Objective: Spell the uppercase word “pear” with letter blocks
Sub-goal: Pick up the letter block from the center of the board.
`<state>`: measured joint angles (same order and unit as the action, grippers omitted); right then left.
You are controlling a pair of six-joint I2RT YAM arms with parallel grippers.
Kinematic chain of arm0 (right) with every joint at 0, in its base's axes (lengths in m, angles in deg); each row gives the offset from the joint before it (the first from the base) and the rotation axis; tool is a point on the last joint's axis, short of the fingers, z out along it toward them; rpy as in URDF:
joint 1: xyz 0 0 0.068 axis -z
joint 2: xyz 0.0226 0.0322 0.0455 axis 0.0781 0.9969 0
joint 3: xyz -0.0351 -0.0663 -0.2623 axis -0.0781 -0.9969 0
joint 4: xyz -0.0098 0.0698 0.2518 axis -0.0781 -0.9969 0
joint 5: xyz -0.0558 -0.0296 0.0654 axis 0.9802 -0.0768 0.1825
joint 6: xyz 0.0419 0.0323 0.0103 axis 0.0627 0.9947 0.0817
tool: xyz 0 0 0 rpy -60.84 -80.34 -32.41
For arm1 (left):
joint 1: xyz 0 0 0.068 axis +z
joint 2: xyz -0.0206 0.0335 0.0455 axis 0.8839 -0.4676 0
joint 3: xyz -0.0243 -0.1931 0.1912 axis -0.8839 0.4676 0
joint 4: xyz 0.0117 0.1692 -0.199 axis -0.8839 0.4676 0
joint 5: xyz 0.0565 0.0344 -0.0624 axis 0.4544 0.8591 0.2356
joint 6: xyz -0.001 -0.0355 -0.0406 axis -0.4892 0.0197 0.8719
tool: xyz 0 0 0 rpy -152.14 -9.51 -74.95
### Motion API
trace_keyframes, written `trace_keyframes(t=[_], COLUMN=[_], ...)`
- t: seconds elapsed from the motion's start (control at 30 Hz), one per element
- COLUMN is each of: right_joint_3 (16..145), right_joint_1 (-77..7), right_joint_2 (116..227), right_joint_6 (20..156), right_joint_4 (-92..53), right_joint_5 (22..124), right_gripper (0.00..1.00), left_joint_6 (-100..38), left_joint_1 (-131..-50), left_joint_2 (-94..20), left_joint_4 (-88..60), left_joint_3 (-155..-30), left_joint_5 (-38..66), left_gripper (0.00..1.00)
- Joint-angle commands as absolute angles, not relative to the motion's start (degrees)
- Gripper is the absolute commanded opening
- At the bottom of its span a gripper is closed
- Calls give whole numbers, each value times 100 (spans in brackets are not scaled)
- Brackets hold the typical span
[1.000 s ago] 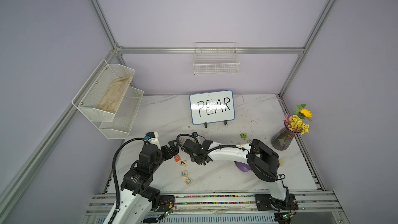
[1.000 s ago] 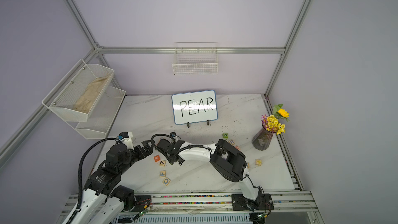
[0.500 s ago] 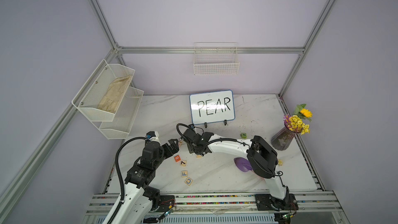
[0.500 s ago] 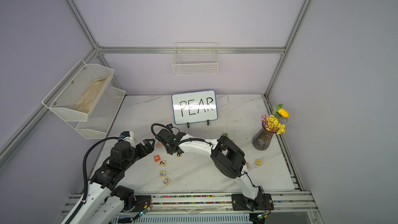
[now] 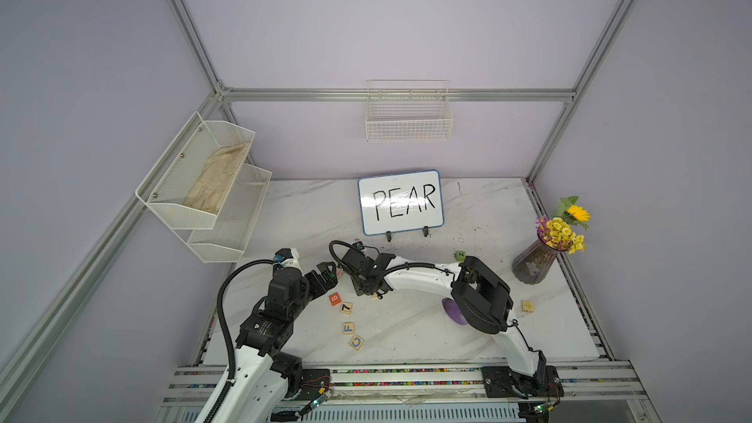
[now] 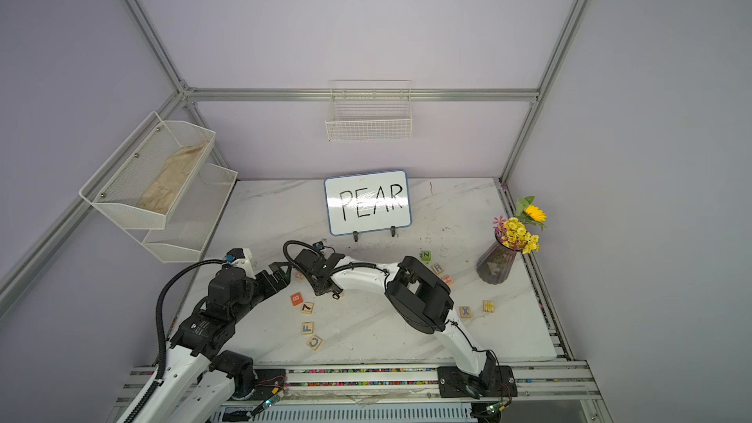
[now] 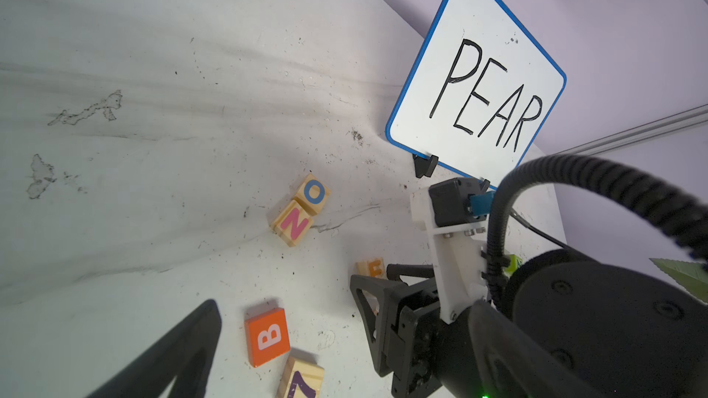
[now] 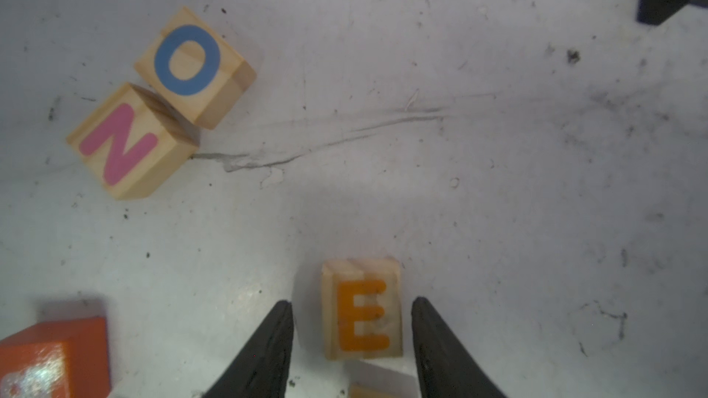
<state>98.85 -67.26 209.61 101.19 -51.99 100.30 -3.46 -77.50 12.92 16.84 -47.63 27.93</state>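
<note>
We are seeing the right gripper (image 8: 351, 301) narrowly straddling, not touching, the blurred pale wooden amber-E cube (image 8: 362, 310) at frame bottom; the left gripper's (image 5: 329, 272) fingers are spread fully open.

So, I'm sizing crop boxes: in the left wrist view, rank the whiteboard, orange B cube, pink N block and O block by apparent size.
1. whiteboard.
2. orange B cube, which sits nearer the camera.
3. pink N block and O block: too alike to rank.

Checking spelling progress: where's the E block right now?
In the right wrist view, the E block lies on the table between the right end effector's open fingers, ungripped, near the orange B cube.
</note>
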Motion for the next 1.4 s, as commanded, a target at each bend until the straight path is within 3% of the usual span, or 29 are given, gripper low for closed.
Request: trace_keyframes(t=[0.0, 0.63, 1.07, 1.37], right_joint_3=[10024, 9992, 9393, 8498], right_joint_1=[-6743, -6742, -6570, -6539], right_joint_2=[21111, 21065, 19926, 19041], right_joint_6=[10150, 10238, 10430, 10697], right_joint_4=[-5412, -5491, -5362, -5324], right_joint_5=[10069, 10351, 10547, 10695], right_gripper=[51, 28, 27, 27], left_joint_6=[-325, -372, -626, -821], left_joint_1=[-7701, -7654, -7648, -7657], left_joint_2=[1301, 1313, 1420, 1142], left_joint_4=[1457, 1454, 1106, 516], left_joint_3=[-4534, -4535, -4561, -4694], left_joint_5=[2706, 2643, 1894, 407], left_gripper=[100, 100, 100, 100])
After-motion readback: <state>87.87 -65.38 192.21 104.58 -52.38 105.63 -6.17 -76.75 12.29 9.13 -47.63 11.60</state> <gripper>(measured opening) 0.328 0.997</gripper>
